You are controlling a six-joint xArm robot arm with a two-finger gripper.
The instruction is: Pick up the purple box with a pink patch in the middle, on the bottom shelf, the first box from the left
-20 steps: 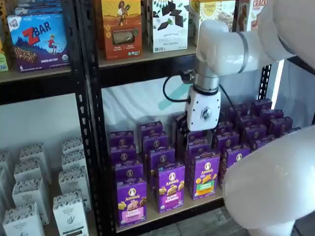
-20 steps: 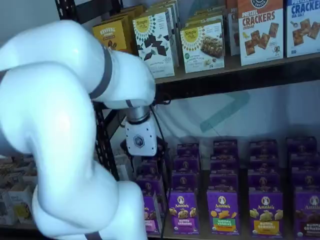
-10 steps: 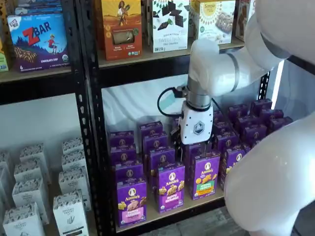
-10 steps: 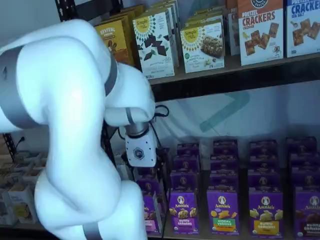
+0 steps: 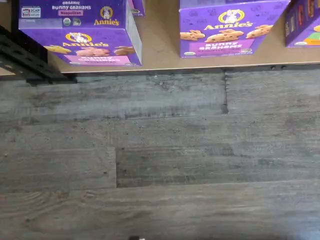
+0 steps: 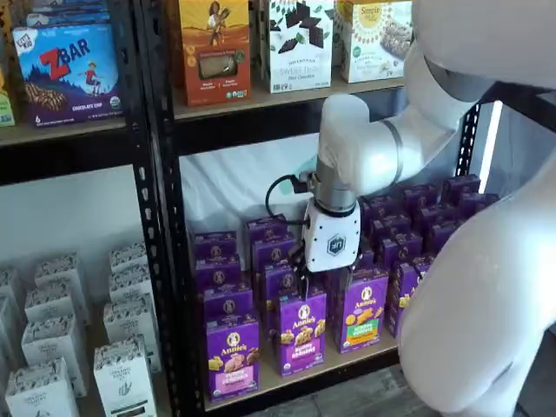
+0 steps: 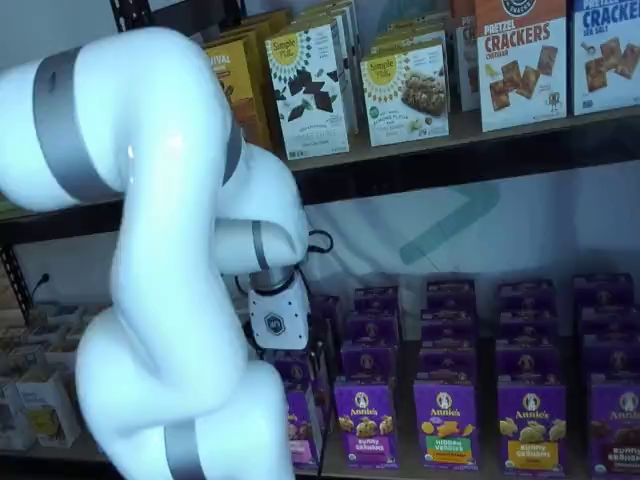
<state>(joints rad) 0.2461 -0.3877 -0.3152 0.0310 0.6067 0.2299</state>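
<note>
The purple box point(image 6: 232, 354) stands upright at the front of the bottom shelf point(image 6: 295, 375), leftmost in its row, just beside the black upright. Its face carries a white round Annie's logo, pale snack pictures and a pink patch low down. From above point(image 5: 80, 32) its top reads "Bunny Grahams".

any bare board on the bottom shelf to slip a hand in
Bare board shows on the bottom shelf between the purple box and the Bunny Grahams box, and along the front edge. Behind them the purple rows stand crowded, gripper above.
</note>
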